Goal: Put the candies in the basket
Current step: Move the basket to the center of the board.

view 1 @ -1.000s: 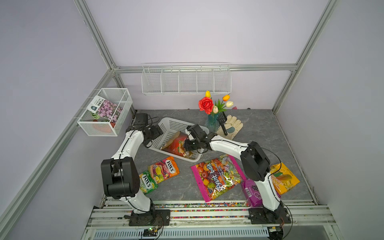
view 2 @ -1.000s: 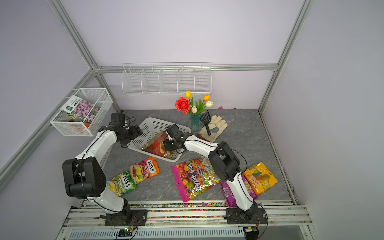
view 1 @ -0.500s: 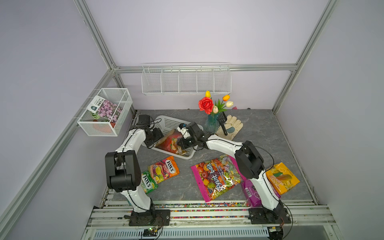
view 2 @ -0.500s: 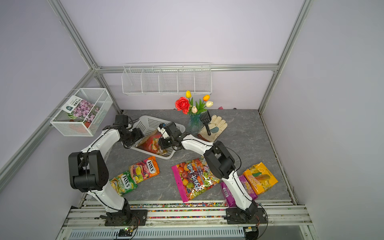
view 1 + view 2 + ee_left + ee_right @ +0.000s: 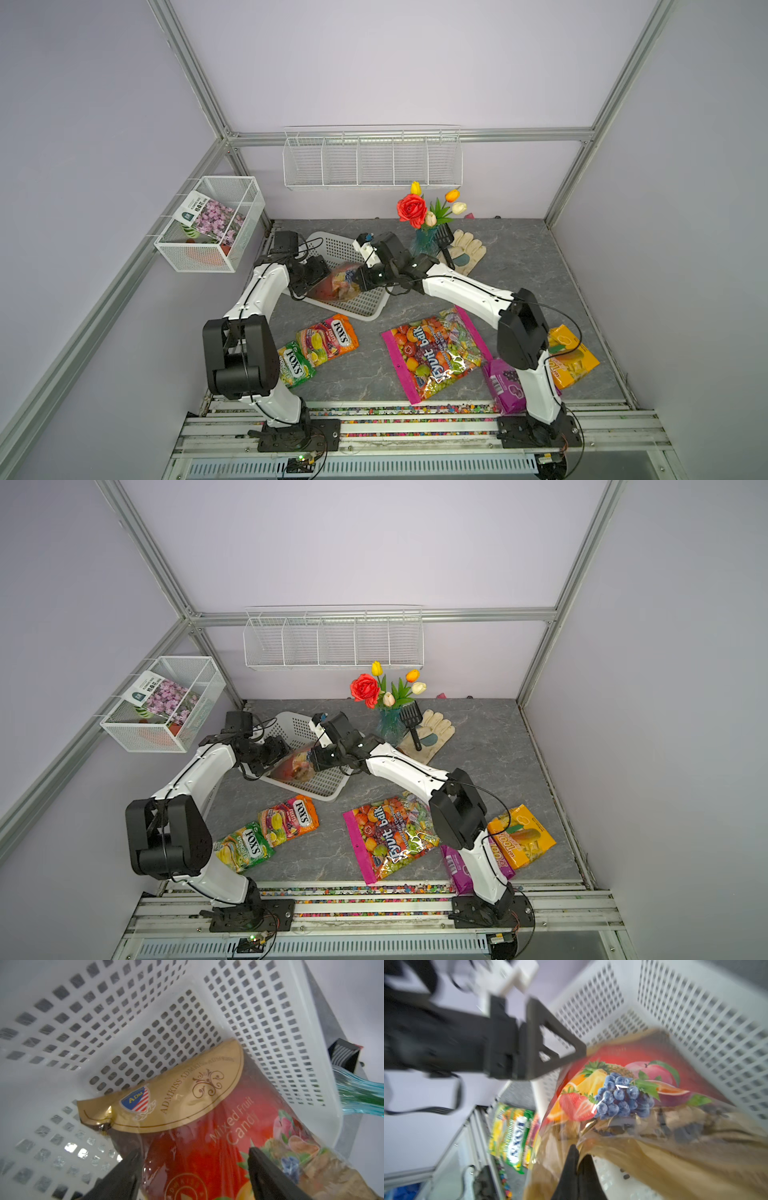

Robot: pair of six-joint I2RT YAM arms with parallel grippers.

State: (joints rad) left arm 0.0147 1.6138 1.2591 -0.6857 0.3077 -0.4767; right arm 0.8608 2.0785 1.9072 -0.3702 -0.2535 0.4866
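In the basket, the red-gold bag has slid further left. Right jaws pinch it, left jaws gape wide, so I'd guess release is next.

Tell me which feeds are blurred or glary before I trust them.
Right wrist view: motion-blurred, basket holes smeared, only the fruit print on the red-gold bag fairly clear. Left wrist view: mostly sharp, soft sheen on the bag. Both top views: sharp, evenly lit.

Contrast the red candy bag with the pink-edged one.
The red bag sits tilted in the basket; the pink-edged bag lies flat on the table. The right gripper pinches the red bag; no gripper holds the pink-edged bag. The red bag has a gold top; the pink-edged bag is mostly colourful print. Both show fruit pictures.
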